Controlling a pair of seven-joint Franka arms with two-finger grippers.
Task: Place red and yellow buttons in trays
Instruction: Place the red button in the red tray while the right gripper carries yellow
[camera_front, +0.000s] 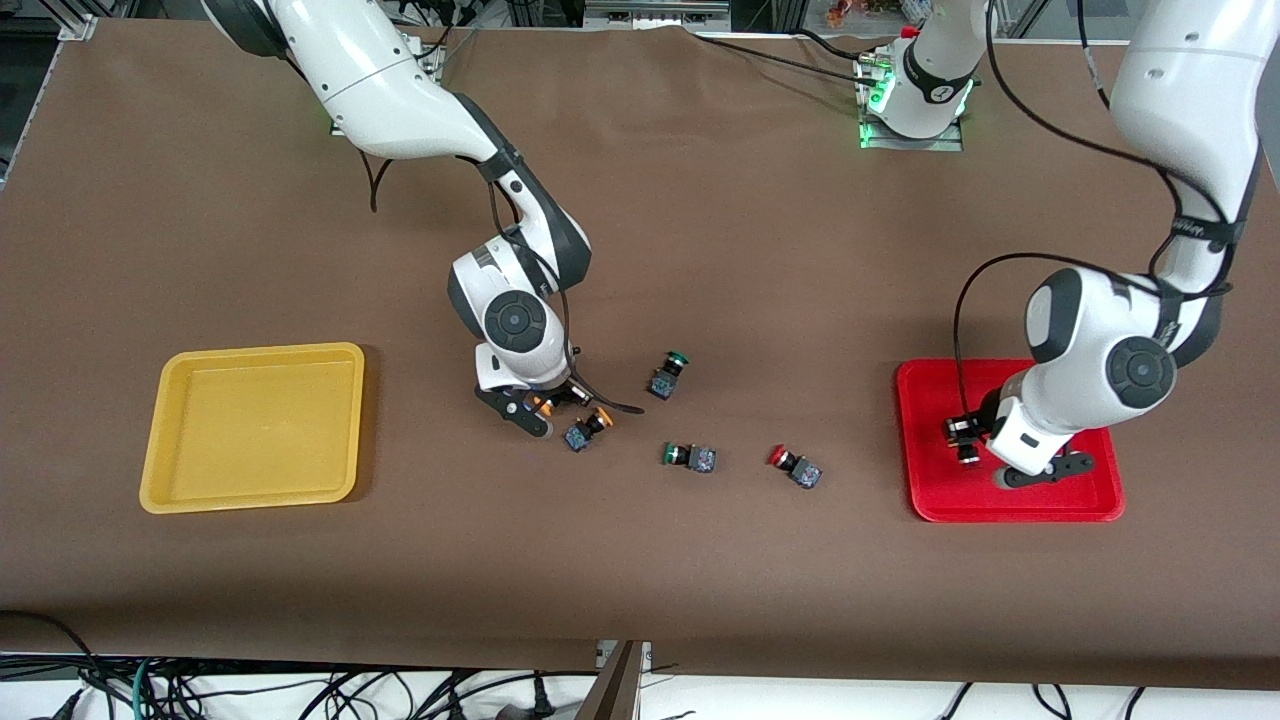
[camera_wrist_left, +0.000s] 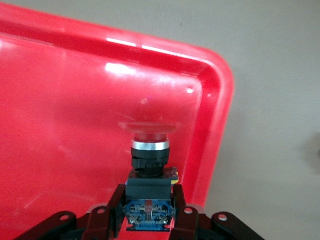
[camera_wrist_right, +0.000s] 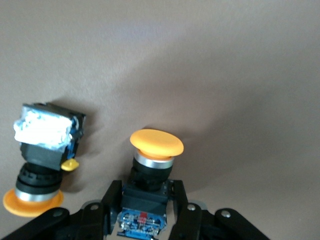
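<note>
My left gripper (camera_front: 966, 441) is shut on a red-capped button (camera_wrist_left: 149, 167) and holds it low over the red tray (camera_front: 1080, 500), near the tray's corner (camera_wrist_left: 210, 75). My right gripper (camera_front: 545, 406) is shut on the dark body of a yellow-capped button (camera_wrist_right: 156, 144) just above the table. A second yellow button (camera_front: 587, 427) lies on its side beside it and also shows in the right wrist view (camera_wrist_right: 44, 152). A second red button (camera_front: 796, 466) lies on the table between the two arms. The yellow tray (camera_front: 255, 428) sits empty toward the right arm's end.
Two green-capped buttons lie on the table: one (camera_front: 668, 373) farther from the front camera than the loose yellow button, one (camera_front: 689, 456) between the loose yellow and red buttons. Brown cloth covers the table.
</note>
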